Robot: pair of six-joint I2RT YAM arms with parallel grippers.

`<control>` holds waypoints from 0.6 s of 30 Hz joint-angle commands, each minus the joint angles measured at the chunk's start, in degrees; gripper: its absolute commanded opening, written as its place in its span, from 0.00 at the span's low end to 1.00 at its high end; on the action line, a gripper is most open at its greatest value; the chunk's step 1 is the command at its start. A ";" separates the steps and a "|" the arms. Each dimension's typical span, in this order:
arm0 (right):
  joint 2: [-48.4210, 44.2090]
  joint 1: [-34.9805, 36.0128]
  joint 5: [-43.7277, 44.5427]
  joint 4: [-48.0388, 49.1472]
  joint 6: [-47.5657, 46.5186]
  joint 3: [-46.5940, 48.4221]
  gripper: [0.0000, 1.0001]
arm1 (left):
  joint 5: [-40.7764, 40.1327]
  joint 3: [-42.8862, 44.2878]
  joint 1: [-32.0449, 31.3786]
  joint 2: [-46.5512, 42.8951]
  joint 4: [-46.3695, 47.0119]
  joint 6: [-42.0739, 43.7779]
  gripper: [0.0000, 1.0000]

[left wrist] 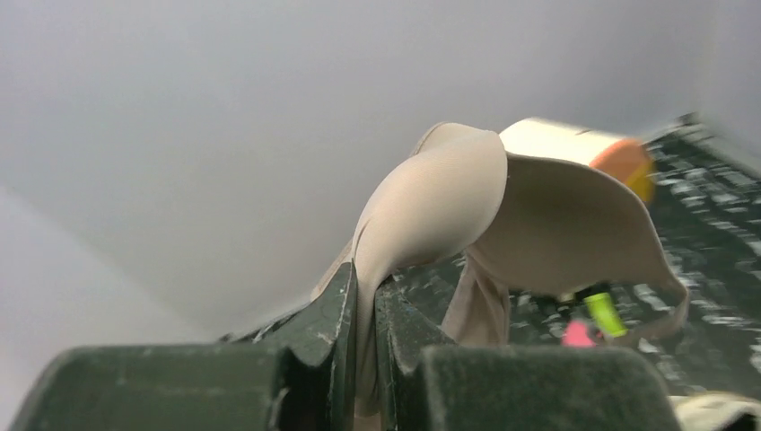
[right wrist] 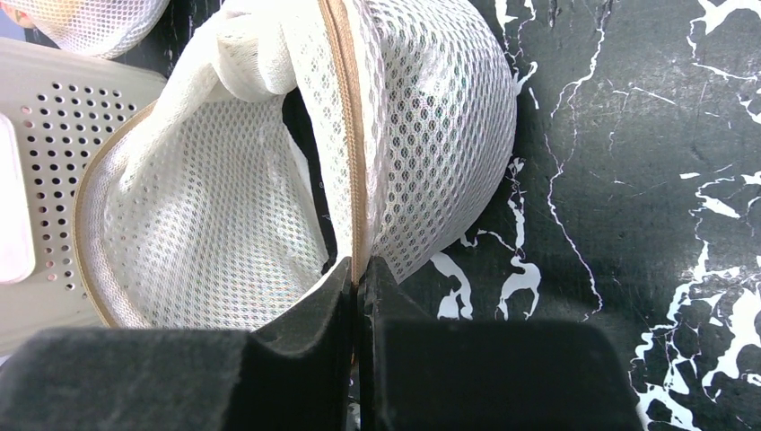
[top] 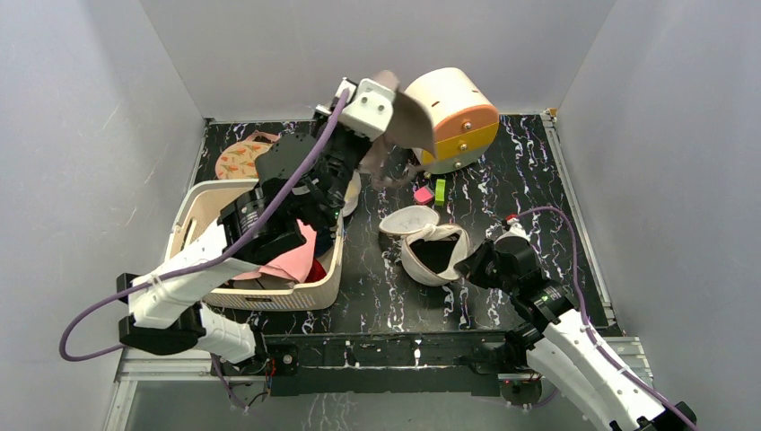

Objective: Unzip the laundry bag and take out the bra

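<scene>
The bra (left wrist: 449,206) is off the worktop (top: 520,180), held up in the upper middle of the top view. The left fingers (left wrist: 352,301) are pressed together on the edge of one beige cup. In the left wrist view its long axis climbs from the fingers at bottom centre towards the upper right. The near cup shows its smooth outer side and the far cup shows its hollow inner side. A band hangs down at the right of that frame.

The bag (top: 433,251) lies on the worktop in the middle of the top view, slightly right of centre. It is unzipped, with its mouth gaping upward and dark inside. Its round lid (top: 408,220) is folded back to the upper left of the body. The right fingers (right wrist: 352,285) pinch the bag's rim at its right side, closed on the tan zip tape. In the right wrist view that tape runs straight up the frame from the fingers, with mesh wall on both sides.

A cream, orange and yellow tub (top: 453,117) lies tipped on its side just right of the bra. A pink block (top: 423,194) and a green block (top: 440,189) lie between the tub and the bag. A perforated white basket (top: 193,211) holding a pink cloth (top: 296,256) fills the left. A floral pouch (top: 238,160) lies above it.
</scene>
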 commanded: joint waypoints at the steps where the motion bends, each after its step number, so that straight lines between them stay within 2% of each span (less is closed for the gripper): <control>1: 0.08 0.30 -0.92 4.29 -0.76 1.26 0.01 | -19.81 -8.60 1.17 -10.08 16.35 19.27 0.00; 3: 0.22 0.27 -1.24 4.38 -0.95 1.29 0.01 | -22.87 -15.50 1.25 -14.43 26.46 28.58 0.00; 4: 0.17 0.26 -1.44 4.84 -1.21 1.00 0.01 | -24.16 -17.94 1.21 -16.19 28.03 30.06 0.00; 6: 0.22 0.30 -1.86 5.64 -1.36 0.49 0.01 | -26.54 -22.43 1.29 -19.58 24.75 26.54 0.00; 9: 0.58 0.29 -2.58 5.55 -1.18 0.55 0.01 | -30.76 -27.02 1.29 -22.02 12.86 17.39 0.00; 12: 0.52 0.25 -3.00 5.68 -1.62 0.23 0.01 | -33.48 -33.11 1.38 -23.51 6.77 9.23 0.00; 14: 0.47 0.22 -3.21 5.81 -1.73 -0.11 0.01 | -33.73 -35.15 1.44 -24.24 0.12 -0.13 0.00; 16: 0.48 0.23 -3.35 5.64 -1.44 -0.29 0.01 | -31.37 -35.55 1.61 -23.57 -11.48 -10.94 0.00; 18: 0.35 0.30 -3.38 6.06 -1.35 -0.55 0.01 | -20.34 -32.62 6.51 -20.37 -27.04 -26.71 0.00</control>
